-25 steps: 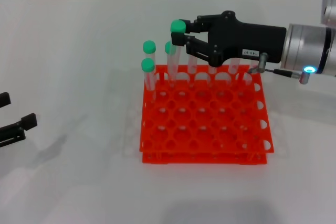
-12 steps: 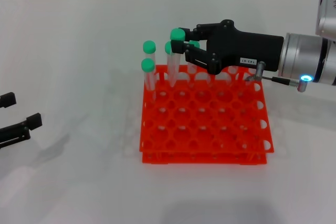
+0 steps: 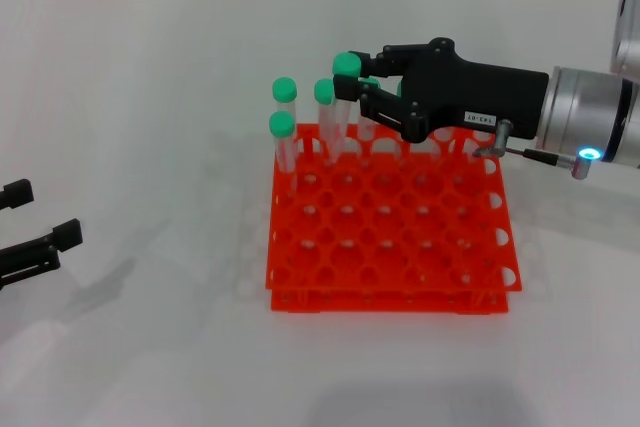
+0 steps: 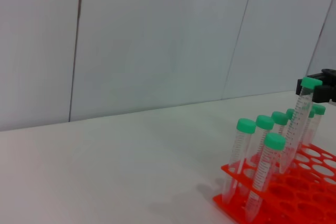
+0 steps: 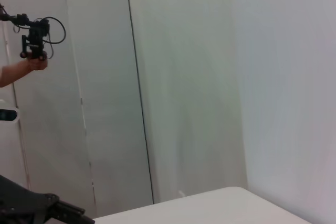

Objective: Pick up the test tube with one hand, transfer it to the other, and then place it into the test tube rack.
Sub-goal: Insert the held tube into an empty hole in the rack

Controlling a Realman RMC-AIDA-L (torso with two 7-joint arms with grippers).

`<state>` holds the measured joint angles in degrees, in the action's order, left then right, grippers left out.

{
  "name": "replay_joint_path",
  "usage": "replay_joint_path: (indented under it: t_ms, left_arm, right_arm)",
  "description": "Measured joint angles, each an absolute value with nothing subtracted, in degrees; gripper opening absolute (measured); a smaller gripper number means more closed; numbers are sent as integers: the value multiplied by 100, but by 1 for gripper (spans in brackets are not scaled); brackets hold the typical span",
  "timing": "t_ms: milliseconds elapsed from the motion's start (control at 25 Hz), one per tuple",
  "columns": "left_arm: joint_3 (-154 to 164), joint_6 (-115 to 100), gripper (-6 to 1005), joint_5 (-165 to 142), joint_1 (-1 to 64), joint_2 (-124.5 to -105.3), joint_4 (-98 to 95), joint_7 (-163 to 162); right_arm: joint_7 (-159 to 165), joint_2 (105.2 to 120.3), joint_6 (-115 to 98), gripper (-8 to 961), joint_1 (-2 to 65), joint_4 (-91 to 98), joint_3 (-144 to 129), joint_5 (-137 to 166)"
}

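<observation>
My right gripper (image 3: 359,77), black with a small white label, is shut on a green-capped test tube (image 3: 347,65) just below its cap, over the far left part of the orange-red rack (image 3: 385,299). The tube leans, and its lower end is at a hole in the second row from the back. In the left wrist view the same tube (image 4: 303,114) stands taller than the others, with the black gripper (image 4: 321,92) at its cap. My left gripper (image 3: 30,232), unlabelled, is open and empty at the table's left edge.
Three other green-capped tubes (image 3: 285,90) (image 3: 281,125) (image 3: 324,92) stand at the rack's far left corner, and more stand behind the right gripper. The rack's middle and near holes hold nothing. A white tabletop (image 3: 140,97) surrounds the rack (image 4: 294,198).
The right gripper has lowered the tube towards the rack, then shifted slightly right. The left gripper has stayed almost still at the left edge.
</observation>
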<state>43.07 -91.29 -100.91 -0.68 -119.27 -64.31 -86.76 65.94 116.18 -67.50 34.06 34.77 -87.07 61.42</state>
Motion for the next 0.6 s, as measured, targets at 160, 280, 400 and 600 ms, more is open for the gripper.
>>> replay_joint_path:
  t_ms: [160,280,400,600]
  left_arm:
    - [4307,-9129,889,-10091,-64,-11926,-6431,-8680]
    - [4307,-9139,889,-10091,-62,-11926,-6430,-8687]
    - [4307,-9149,889,-10091,-65,-11927,-6416,-8676]
    - [4307,-9157,889,-10089,-70,-11923,-6305,-8645]
  right_arm:
    - [6592,11618,-6754,282,3409,3479,-8772,6142]
    - [6591,11618,-6756,282,3412,3480,-8779,6142]
    - [6591,11618,-6764,283,3412,3481,-8789,6131]
    - [6578,11619,-6740,284,3416,3481,-8919,5997]
